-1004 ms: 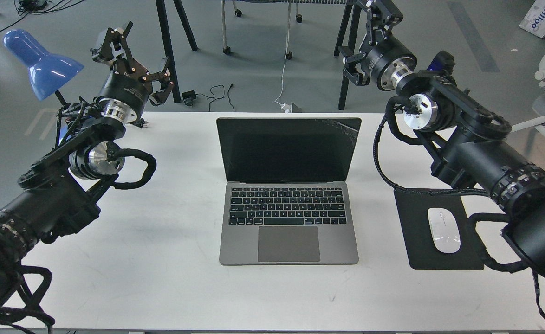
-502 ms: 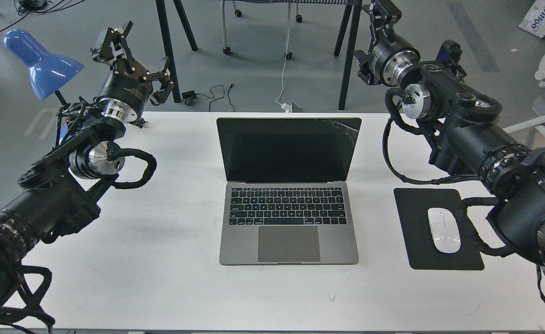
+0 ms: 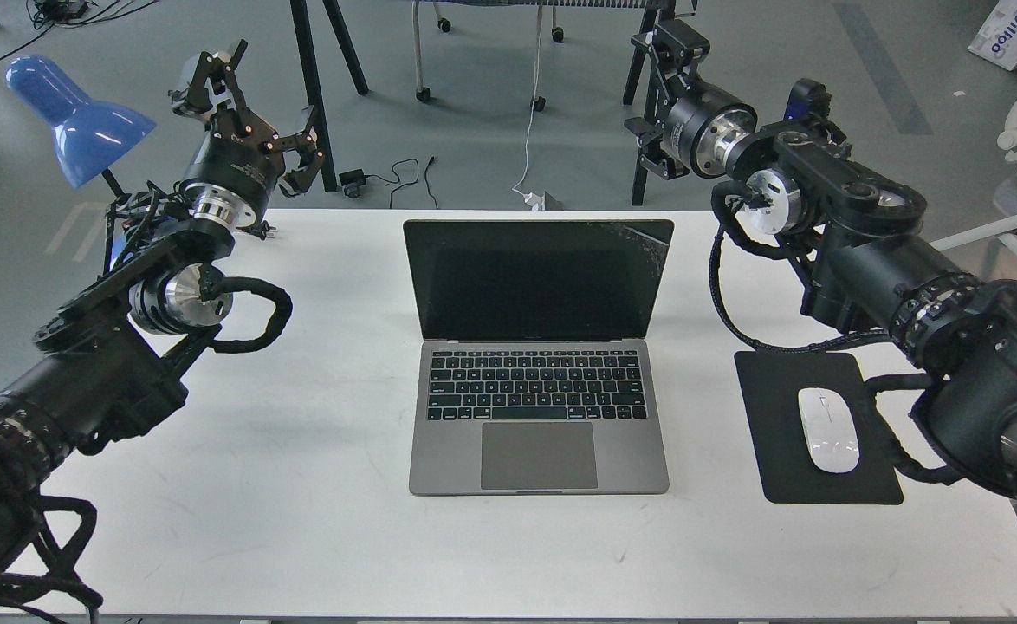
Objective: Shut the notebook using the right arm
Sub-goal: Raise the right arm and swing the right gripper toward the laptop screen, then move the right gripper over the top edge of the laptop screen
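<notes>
The notebook point(image 3: 539, 364) lies open in the middle of the white table point(image 3: 301, 520). Its black screen point(image 3: 536, 279) stands upright with a crack at the top right corner. My right arm point(image 3: 864, 260) reaches in from the right. Its gripper point(image 3: 650, 97) hangs open beyond the table's far edge, above and behind the screen's top right corner, and does not touch it. My left gripper point(image 3: 253, 100) is open and empty, raised over the far left corner of the table.
A black mouse pad point(image 3: 820, 429) with a white mouse point(image 3: 829, 429) lies right of the notebook, partly under my right arm. A blue desk lamp point(image 3: 75, 117) stands at the far left. Black stand legs point(image 3: 314, 87) and cables are on the floor behind the table.
My right gripper swung up, then left and down, and is now nearer the screen's top right corner. The right forearm is still partly over the mouse pad. Left arm and notebook have not moved.
</notes>
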Controlling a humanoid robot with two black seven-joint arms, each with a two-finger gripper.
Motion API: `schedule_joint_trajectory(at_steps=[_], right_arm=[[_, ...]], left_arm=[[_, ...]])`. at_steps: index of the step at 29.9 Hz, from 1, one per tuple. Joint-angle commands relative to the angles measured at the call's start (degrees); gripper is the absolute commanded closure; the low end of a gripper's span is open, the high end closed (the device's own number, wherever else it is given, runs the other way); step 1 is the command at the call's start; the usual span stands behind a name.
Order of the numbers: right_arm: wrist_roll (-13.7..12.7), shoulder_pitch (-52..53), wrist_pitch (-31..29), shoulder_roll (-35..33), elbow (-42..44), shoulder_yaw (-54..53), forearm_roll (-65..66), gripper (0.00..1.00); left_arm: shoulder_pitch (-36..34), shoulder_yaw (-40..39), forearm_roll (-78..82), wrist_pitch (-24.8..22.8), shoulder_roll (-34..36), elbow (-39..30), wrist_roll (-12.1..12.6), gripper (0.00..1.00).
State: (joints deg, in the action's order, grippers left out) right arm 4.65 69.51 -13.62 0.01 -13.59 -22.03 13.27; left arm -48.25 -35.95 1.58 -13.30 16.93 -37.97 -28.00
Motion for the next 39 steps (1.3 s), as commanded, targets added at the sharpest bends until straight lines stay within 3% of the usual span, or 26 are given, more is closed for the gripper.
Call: schedule_joint_trajectory(at_steps=[1, 27, 32, 39], right_arm=[[-0.17, -0.34, -1.06, -0.01, 0.05, 2.61, -0.08, 0.00], [-0.79, 0.62, -14.38, -0.01, -0.38, 12.63, 0.36, 0.00], [-0.79, 0.54, -14.38, -0.01, -6.17, 12.72, 0.53, 0.00], [-0.79, 0.18, -14.38, -9.14, -22.34, 16.32, 0.62, 0.00]], left_arm=[[-0.01, 0.00, 0.00, -0.06, 0.03, 0.00, 0.00, 0.00], [-0.01, -0.08, 0.00, 0.02, -0.15, 0.00, 0.00, 0.00], [-0.01, -0.08, 0.00, 0.02, -0.15, 0.00, 0.00, 0.00], [-0.01, -0.08, -0.08, 0.02, -0.15, 0.00, 0.00, 0.00]])
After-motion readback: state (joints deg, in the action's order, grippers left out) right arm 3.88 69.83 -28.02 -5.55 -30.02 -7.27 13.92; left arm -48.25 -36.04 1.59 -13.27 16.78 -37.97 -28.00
